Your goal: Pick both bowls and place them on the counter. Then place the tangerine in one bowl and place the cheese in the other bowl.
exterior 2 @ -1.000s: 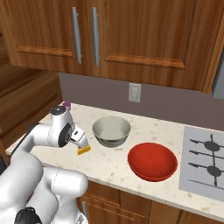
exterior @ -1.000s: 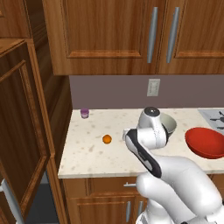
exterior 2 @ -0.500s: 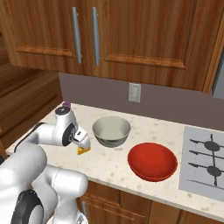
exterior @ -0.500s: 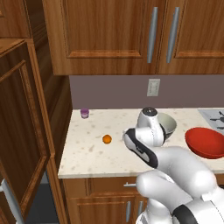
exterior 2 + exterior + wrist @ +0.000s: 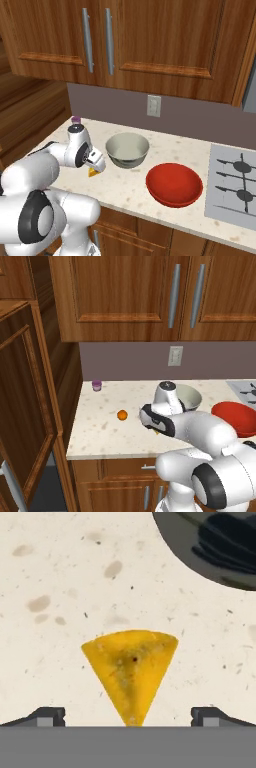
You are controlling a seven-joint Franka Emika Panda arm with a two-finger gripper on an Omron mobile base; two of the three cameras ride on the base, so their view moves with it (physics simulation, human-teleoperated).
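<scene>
From the hand view I see the yellow triangular cheese wedge (image 5: 131,674) lying flat on the speckled beige stone worktop (image 5: 60,587), between my hand's (image 5: 128,716) spread, empty fingertips (image 5: 47,716). The left base view adds the small orange tangerine (image 5: 122,415) and a purple cup (image 5: 97,386). The cream-grey patterned bowl (image 5: 127,149) and glossy red bowl (image 5: 174,184) stand side by side under brown wooden cabinets (image 5: 150,45). I can read no writing.

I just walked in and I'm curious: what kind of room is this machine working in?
A kitchen, by the look of it: wooden cabinets hang above a speckled counter, a stove sits beside it, and two bowls stand out.
</scene>
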